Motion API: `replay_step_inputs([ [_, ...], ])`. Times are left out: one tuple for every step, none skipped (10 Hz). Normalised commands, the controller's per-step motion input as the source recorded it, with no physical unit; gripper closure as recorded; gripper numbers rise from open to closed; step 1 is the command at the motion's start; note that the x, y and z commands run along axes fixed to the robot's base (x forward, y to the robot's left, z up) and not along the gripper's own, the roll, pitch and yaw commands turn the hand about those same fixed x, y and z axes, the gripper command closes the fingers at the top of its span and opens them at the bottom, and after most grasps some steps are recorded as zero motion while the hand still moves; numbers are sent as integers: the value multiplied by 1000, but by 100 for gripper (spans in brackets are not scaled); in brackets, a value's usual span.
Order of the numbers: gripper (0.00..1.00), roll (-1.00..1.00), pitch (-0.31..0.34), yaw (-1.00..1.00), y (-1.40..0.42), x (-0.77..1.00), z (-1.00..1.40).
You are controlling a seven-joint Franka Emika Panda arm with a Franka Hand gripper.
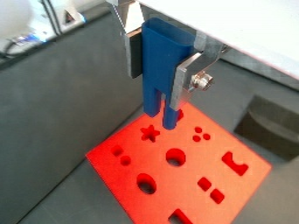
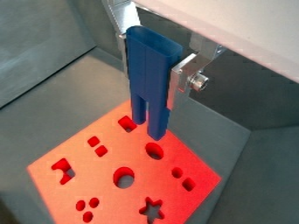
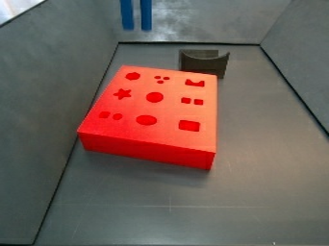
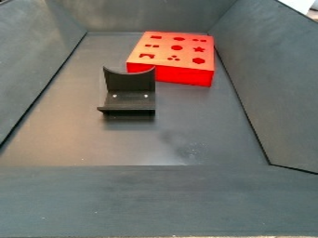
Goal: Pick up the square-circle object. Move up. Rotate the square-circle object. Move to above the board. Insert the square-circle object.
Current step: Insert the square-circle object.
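My gripper [image 1: 155, 87] is shut on the square-circle object [image 1: 163, 48], a slim blue peg held upright with its two prongs pointing down. Both wrist views show it, with silver fingers [image 2: 177, 83] on either side of the peg [image 2: 146, 61]. It hangs above the board [image 1: 142, 160], a flat red block with shaped holes, and the prongs are clear of its top face [image 2: 105, 171]. In a side view only the blue prongs [image 3: 135, 12] show at the top edge, above the board's far side [image 3: 148, 146]. The gripper is out of both side views.
A dark grey curved holder [image 3: 203, 61] stands on the floor beside the board [image 4: 174, 74]; it also shows in a side view [image 4: 126, 93] and a wrist view [image 1: 268, 122]. Grey bin walls slope up on all sides.
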Motion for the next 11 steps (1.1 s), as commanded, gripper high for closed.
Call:
replay_step_inputs([
  [100, -64, -313, -154, 0, -263, -483],
  [100, -41, -239, -91, -23, -303, -526],
  [100, -101, -194, -100, -6, -254, -626],
  [100, -14, -194, -63, -60, -317, -557],
  [100, 6, -126, -46, -143, -317, -580],
  [100, 89, -76, -3, -154, -243, -580],
  [100, 90, -106, 0, -177, -280, -626],
  [100, 129, -144, 0, -220, -254, -591],
  [100, 160, -77, 0, -200, -194, -500],
  [100, 167, 0, 0, -151, -14, -440],
  [100, 210, 0, 43, -134, 0, -434],
])
